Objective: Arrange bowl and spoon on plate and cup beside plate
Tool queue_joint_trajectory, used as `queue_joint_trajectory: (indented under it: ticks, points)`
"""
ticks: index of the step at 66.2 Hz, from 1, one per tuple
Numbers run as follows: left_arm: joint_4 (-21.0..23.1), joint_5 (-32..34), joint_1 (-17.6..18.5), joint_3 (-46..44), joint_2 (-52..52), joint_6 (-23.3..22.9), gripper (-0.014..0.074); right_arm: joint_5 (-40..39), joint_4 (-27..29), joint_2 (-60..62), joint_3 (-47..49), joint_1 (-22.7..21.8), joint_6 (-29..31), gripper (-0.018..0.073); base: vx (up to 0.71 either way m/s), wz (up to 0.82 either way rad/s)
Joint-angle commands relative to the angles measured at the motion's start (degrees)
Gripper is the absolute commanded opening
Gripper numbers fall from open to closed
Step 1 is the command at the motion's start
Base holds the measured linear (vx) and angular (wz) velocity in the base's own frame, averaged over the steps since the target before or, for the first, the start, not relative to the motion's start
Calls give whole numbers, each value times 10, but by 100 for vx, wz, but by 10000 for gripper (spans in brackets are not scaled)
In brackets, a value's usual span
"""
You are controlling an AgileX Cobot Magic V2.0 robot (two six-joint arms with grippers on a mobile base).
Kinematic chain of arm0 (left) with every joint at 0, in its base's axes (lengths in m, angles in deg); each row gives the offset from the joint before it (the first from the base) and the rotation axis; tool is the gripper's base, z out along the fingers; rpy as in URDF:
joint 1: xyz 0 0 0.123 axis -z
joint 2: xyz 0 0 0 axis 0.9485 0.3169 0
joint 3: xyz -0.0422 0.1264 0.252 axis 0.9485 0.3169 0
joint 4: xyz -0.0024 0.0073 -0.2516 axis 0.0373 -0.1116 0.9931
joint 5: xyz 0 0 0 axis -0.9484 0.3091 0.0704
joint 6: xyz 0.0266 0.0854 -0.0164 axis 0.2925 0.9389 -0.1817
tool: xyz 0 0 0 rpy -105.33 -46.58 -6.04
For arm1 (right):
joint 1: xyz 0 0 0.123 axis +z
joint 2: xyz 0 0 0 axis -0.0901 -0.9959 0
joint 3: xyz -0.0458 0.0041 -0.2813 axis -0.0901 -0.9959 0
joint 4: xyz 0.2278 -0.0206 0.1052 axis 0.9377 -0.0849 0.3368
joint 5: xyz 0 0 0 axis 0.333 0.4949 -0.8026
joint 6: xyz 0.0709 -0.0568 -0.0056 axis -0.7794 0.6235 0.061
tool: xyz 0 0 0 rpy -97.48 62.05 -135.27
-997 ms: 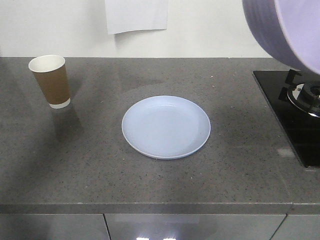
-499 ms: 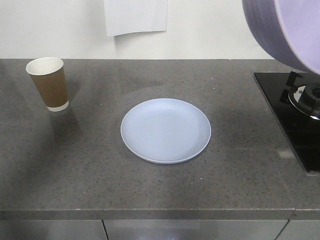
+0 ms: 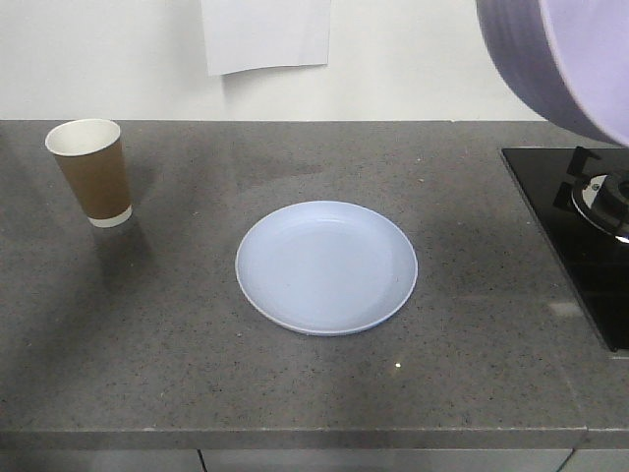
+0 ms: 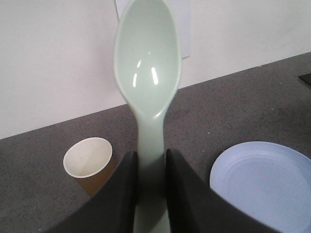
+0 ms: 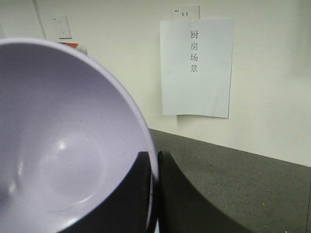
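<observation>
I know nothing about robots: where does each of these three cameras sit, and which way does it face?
Front view: sits high before the counter, looking down at it, the plate and cup; no arm shows, only the held bowl at upper right.
Left wrist: rides behind the left gripper, facing the wall; its dark fingers clamp the spoon.
Right wrist: behind the right gripper, facing the wall's paper sheet; its fingers pinch the bowl's rim.
Shared: front and left-wrist views both show cup and plate.
</observation>
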Motion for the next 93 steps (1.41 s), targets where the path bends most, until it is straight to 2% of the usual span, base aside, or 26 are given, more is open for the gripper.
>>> queue_joint_trajectory:
  ticks: [1, 93]
  points:
    - [-6, 37, 1, -16, -10, -4, -6, -28, 32, 1, 13, -1, 4, -5, 4, 0]
    - [-6, 37, 1, -16, -10, -4, -6, -28, 32, 1, 13, -1, 4, -5, 4, 0]
